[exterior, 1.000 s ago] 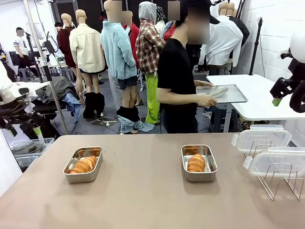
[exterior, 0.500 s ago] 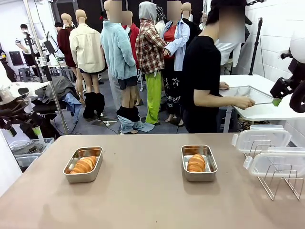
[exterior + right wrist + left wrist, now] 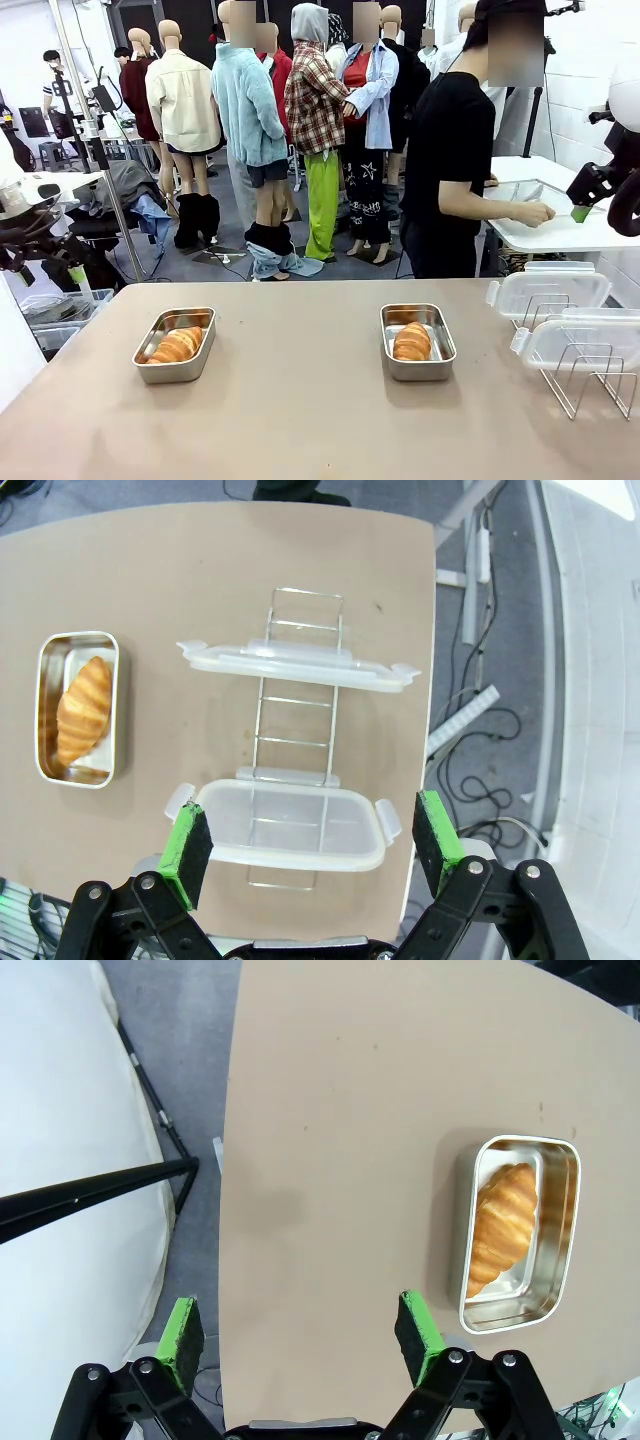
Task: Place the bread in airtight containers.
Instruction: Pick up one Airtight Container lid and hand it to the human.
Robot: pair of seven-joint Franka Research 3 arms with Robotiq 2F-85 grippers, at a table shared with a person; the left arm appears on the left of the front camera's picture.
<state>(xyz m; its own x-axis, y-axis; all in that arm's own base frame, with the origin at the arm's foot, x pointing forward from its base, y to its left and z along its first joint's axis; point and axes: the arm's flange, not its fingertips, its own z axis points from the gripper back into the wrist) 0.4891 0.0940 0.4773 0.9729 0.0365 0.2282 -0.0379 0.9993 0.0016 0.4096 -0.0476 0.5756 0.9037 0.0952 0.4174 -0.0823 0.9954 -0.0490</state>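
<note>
Two croissants lie in two steel pans on the tan table. The left croissant (image 3: 177, 345) (image 3: 500, 1225) sits in the left pan (image 3: 170, 373) (image 3: 505, 1297). In the right pan (image 3: 420, 370) (image 3: 76, 767) rests the other croissant (image 3: 412, 342) (image 3: 82, 710). Both pans are uncovered. Two clear lids (image 3: 548, 290) (image 3: 580, 342) (image 3: 298, 663) (image 3: 290, 832) lean on a wire rack (image 3: 295, 742). My left gripper (image 3: 300, 1335) (image 3: 52, 270) hangs open high over the table's left edge. High over the rack, my right gripper (image 3: 312, 835) (image 3: 600, 205) is open too.
A person (image 3: 455, 170) stands beyond the table's far right corner, setting a flat steel tray (image 3: 530, 190) on a white side table (image 3: 590, 235). The wire rack (image 3: 585, 385) takes up the table's right edge. Bare tabletop (image 3: 300, 400) lies between and in front of the pans.
The person has walked right with the flat tray and lowered it onto the white side table. Both arms, the pans and the lids have stayed still.
</note>
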